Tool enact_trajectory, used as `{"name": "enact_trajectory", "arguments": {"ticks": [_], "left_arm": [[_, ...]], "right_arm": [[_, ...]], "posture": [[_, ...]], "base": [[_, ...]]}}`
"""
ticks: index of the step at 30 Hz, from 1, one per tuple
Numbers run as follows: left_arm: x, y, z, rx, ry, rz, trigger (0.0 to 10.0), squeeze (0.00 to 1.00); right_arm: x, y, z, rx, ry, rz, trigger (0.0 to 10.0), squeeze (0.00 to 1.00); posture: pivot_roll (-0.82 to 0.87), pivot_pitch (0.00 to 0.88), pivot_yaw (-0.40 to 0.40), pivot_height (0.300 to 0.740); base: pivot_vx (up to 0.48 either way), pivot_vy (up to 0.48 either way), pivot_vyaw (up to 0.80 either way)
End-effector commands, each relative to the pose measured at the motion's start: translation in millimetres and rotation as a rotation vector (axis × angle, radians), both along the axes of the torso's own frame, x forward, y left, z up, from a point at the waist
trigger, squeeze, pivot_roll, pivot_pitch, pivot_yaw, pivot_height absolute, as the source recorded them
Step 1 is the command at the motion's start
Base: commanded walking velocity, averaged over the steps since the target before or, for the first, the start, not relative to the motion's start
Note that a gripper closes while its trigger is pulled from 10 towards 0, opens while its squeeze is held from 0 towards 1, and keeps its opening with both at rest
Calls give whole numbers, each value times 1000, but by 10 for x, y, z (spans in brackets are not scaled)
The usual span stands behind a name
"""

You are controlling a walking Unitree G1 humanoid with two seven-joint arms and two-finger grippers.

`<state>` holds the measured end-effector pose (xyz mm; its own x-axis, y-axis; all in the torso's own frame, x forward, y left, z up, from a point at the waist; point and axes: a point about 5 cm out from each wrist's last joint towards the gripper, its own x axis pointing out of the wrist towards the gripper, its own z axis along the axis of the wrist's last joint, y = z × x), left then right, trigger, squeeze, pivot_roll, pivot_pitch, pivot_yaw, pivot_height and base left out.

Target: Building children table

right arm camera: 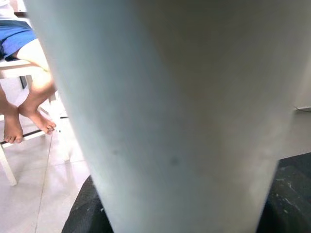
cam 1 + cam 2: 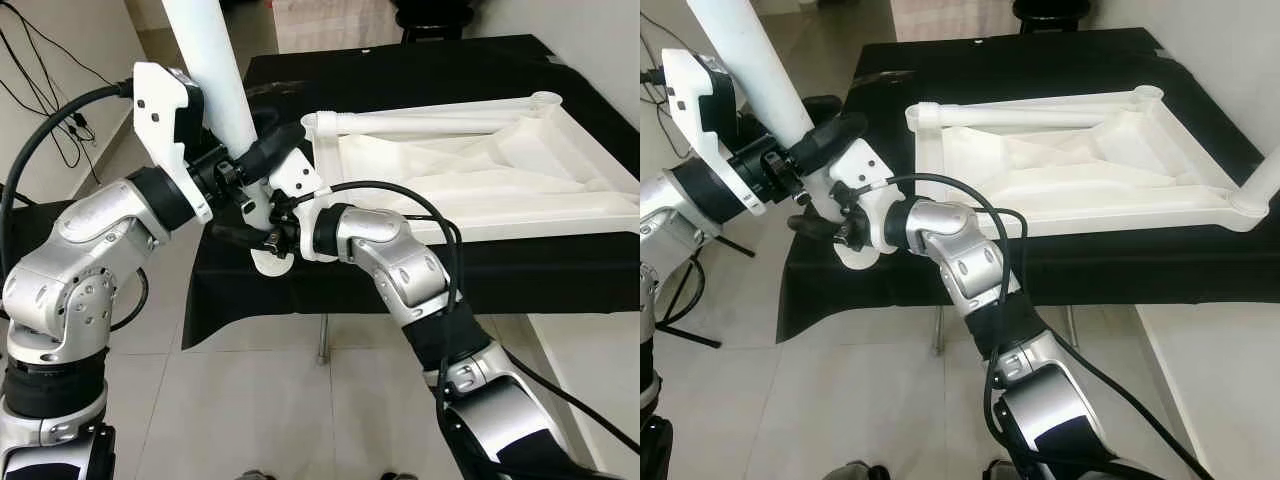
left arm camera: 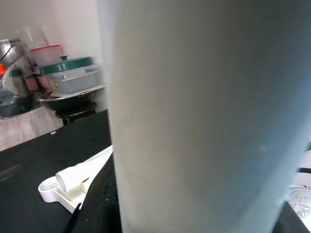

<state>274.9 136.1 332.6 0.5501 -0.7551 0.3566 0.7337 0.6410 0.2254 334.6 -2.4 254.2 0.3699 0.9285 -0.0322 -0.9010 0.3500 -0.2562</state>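
A white round table leg (image 2: pixel 222 80) slants up and to the left, just off the left edge of the black-clothed table (image 2: pixel 420 70). My left gripper (image 2: pixel 262 150) is shut on the leg's lower part, one black finger curled round it. Just below, my right gripper (image 2: pixel 258 232) is shut on the leg near its round end. The white tabletop (image 2: pixel 480 170) lies upside down on the cloth, its near-left corner socket (image 2: pixel 325 122) right beside the grippers. A second white leg (image 2: pixel 1265 180) stands at the tabletop's right corner. The held leg (image 3: pixel 194 116) looms close before both wrist cameras.
Black cables (image 2: pixel 60 120) hang against the white wall at the left. A person's bare legs (image 1: pixel 29 82) rest by a white chair in the right wrist view. Stacked tubs and a pan (image 3: pixel 68 80) stand beyond the table in the left wrist view.
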Motion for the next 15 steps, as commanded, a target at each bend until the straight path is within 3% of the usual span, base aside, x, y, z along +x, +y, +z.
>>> {"name": "enact_trajectory", "arguments": {"ticks": [1, 7, 8, 15], "left_arm": [[-176, -361, -8, 46, -31, -291, 0, 0], [-150, -336, 14, 12, -43, -264, 0, 0], [-104, -278, 39, -36, -38, -203, 10000, 1000], [-48, -127, 119, -144, -48, -85, 10000, 1000]], "right_arm": [[-115, 258, 92, 50, 7, 74, 0, 0], [-108, 240, 119, 74, 7, 57, 0, 0], [-78, 214, 151, 96, 3, 29, 0, 0], [22, 143, 196, 128, 0, -52, 0, 0]], "posture": [[6, 107, 57, 740], [6, 107, 57, 740], [6, 110, 56, 740], [10, 124, 53, 740]], "base": [[0, 0, 0], [0, 0, 0], [0, 0, 0], [0, 0, 0]]}}
